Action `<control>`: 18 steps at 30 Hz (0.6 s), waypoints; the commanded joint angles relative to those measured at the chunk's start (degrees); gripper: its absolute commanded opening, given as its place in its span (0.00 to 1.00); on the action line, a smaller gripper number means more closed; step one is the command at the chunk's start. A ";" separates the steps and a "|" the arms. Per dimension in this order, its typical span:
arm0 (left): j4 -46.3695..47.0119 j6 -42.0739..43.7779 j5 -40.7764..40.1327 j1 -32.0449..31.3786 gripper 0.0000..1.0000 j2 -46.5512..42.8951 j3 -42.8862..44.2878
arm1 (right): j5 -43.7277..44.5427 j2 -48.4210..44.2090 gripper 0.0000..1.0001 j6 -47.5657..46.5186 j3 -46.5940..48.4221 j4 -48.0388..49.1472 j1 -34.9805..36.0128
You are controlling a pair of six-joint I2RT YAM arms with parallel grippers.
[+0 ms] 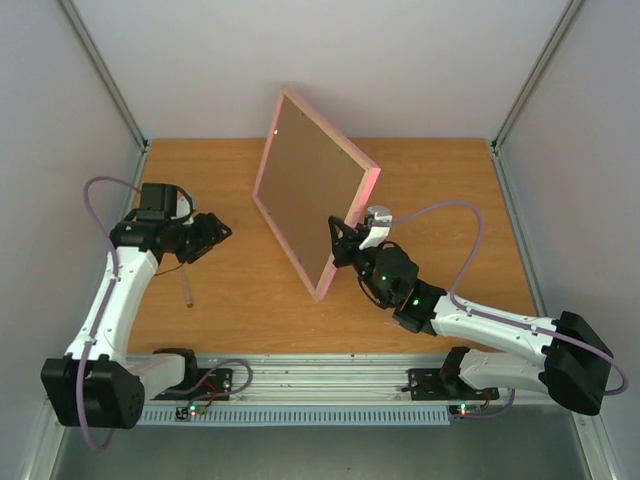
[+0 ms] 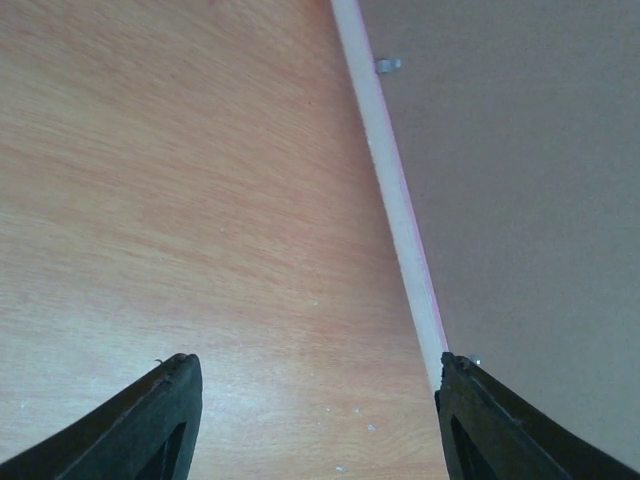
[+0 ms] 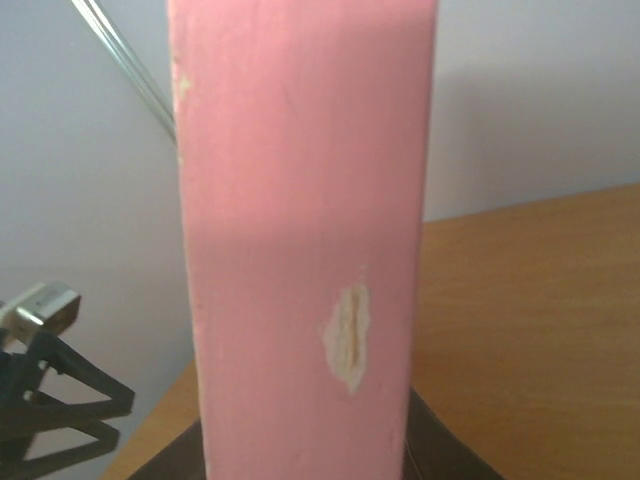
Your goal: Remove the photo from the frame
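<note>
The frame stands tilted on one corner at the table's middle, its brown backing board facing the left arm. The photo is hidden. My right gripper is shut on the frame's pink right edge. In the right wrist view that edge, with a pale chip, fills the space between the dark fingers. My left gripper hangs open to the left of the frame, holding nothing. In the left wrist view the frame's pale edge and the backing lie just beyond the right fingertip.
A small metal tab sticks out of the backing near the frame's edge. A thin grey stick-like thing lies on the wooden table below the left gripper. Grey walls with metal posts close in three sides.
</note>
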 commanded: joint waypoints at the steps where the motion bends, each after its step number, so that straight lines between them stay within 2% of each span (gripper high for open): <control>1: 3.15 -1.49 1.55 0.27 0.65 -1.20 -2.14 | -9.36 -2.91 0.01 11.63 -2.25 -0.54 -2.94; 12: 5.29 -2.36 1.72 0.27 0.68 0.20 -6.62 | -14.92 -7.65 0.01 20.10 -6.91 -8.67 -9.89; 18: 7.32 -3.34 1.71 0.27 0.69 1.78 -8.90 | -21.28 -7.45 0.01 26.95 -9.77 -9.88 -16.01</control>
